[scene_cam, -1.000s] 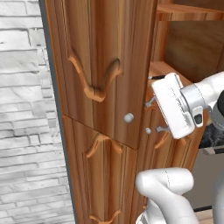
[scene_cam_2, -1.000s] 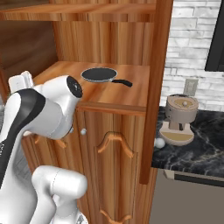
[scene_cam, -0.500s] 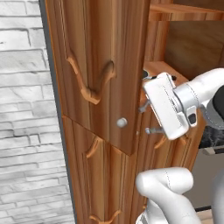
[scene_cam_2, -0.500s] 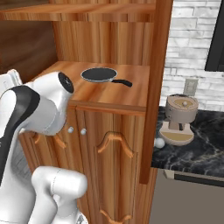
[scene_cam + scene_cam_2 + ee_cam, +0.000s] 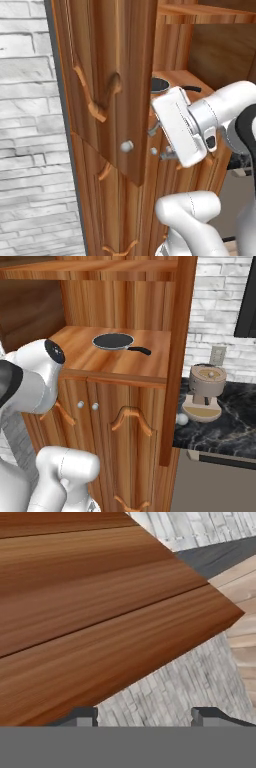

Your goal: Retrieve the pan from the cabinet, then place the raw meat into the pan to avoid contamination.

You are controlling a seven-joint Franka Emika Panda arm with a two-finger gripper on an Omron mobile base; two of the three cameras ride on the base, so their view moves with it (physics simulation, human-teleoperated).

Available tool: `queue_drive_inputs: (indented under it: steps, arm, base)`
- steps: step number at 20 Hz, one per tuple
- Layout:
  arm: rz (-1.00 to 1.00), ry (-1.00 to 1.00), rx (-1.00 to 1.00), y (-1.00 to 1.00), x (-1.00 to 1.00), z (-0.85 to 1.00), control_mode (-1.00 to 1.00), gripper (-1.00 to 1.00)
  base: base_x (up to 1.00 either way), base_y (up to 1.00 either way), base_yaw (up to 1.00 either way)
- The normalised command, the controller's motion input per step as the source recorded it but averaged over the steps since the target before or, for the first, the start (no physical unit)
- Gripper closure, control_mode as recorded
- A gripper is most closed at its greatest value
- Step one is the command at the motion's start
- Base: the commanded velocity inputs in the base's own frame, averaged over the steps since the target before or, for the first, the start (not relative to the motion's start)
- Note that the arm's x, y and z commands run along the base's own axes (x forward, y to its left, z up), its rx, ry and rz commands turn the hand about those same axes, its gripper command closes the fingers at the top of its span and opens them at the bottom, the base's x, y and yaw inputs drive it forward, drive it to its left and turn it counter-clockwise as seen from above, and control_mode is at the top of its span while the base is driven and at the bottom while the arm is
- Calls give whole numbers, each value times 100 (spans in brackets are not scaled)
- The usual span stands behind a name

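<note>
Pan (image 5: 160,85) in full view on open cabinet shelf.

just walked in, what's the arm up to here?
The white arm's gripper is at the swung-open carved door of the reddish-brown wooden cabinet, fingers apart with nothing between them in the hand view. The round black frying pan sits untouched on the open shelf inside. A coffee machine stands on the dark counter beside it.

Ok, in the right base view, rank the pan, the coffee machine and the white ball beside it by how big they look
1. coffee machine: looks biggest.
2. pan: looks smaller, and sits farther back.
3. white ball: clearly smallest.
</note>
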Motion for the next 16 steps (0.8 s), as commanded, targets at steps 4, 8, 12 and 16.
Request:
queue_drive_inputs:
  steps: [4, 8, 12, 16]
  arm:
    - [0, 0, 0, 45, 0, -9, -100, -100]
    - [0, 0, 0, 49, 0, -14, -100, -100]
    - [0, 0, 0, 47, 0, -11, -100, -100]
    - [-1, 0, 0, 32, 0, -3, -100, -100]
  base:
    - [0, 0, 0]
    - [0, 0, 0]
    - [0, 0, 0]
    - [0, 0, 0]
